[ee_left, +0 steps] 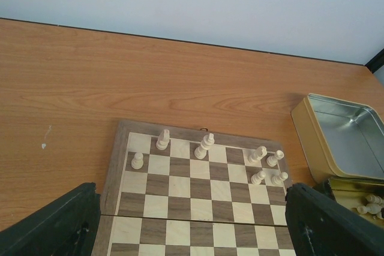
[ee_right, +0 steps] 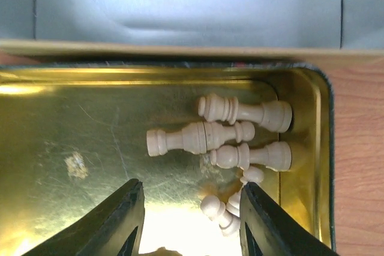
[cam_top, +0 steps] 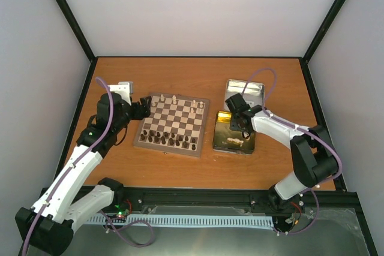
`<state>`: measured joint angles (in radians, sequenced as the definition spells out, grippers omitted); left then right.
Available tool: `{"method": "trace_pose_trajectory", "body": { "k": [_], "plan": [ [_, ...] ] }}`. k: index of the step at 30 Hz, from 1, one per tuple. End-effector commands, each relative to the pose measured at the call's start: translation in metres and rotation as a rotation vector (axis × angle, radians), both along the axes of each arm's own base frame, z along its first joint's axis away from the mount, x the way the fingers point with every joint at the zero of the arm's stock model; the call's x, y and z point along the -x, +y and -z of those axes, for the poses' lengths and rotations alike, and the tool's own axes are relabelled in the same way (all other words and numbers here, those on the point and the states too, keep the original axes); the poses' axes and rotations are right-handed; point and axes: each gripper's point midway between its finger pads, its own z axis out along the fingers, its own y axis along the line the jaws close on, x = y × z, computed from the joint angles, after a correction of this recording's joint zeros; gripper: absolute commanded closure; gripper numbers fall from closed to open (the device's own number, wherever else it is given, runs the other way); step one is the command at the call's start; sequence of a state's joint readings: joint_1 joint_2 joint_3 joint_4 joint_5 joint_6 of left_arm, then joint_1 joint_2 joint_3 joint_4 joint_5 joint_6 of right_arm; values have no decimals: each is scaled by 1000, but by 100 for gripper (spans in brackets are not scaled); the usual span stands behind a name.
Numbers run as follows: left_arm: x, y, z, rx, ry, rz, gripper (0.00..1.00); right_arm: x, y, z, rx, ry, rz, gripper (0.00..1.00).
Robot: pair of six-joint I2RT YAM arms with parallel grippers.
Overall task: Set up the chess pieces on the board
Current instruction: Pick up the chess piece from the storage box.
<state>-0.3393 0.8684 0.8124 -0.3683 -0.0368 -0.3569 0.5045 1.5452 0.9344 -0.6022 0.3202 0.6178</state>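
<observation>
The board [cam_top: 173, 124] lies mid-table. Several cream-white chess pieces [ee_left: 204, 146] stand on its far two rows, and more of them [ee_right: 201, 137] lie on their sides in the right end of the gold tin [ee_right: 78, 124]. My right gripper [ee_right: 192, 187] hangs low inside that tin with its jaws apart. Two small pawns [ee_right: 219, 211] lie between the jaws, close to the right finger [ee_right: 264, 220], and nothing is gripped. My left gripper [ee_left: 192, 191] is open over the board's left edge, holding nothing.
Dark brown pieces [cam_top: 171, 141] fill the board's near rows. The silver tin lid [cam_top: 246, 91] lies just behind the gold tin [cam_top: 234, 133], right of the board. Black frame posts and white walls enclose the table.
</observation>
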Motion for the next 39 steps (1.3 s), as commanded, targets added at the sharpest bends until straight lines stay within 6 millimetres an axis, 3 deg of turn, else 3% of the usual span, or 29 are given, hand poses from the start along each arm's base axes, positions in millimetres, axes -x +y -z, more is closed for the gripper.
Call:
{"method": "trace_pose_trajectory", "body": {
  "k": [1, 11, 18, 22, 29, 32, 39],
  "plan": [
    [-2, 0, -15, -1, -30, 3, 15, 15, -7, 23, 13, 81, 11, 57],
    [-1, 0, -15, -3, -32, 2, 15, 20, -17, 43, 131, 174, -28, 67],
    [-1, 2, -16, -4, -33, -3, 15, 19, -20, 43, 149, 174, -29, 87],
    [0, 1, -16, 0, -35, 0, 15, 17, -22, 35, 156, 148, -13, 87],
    [0, 0, -17, 4, -37, 3, 15, 13, -26, 6, 131, 54, 22, 72],
    [0, 0, -17, 4, -37, 6, 15, 20, -32, 8, 148, 66, 47, 72],
    [1, -1, -16, 3, -34, 10, 15, 37, -35, 25, 126, 114, 67, 81]
  ]
}}
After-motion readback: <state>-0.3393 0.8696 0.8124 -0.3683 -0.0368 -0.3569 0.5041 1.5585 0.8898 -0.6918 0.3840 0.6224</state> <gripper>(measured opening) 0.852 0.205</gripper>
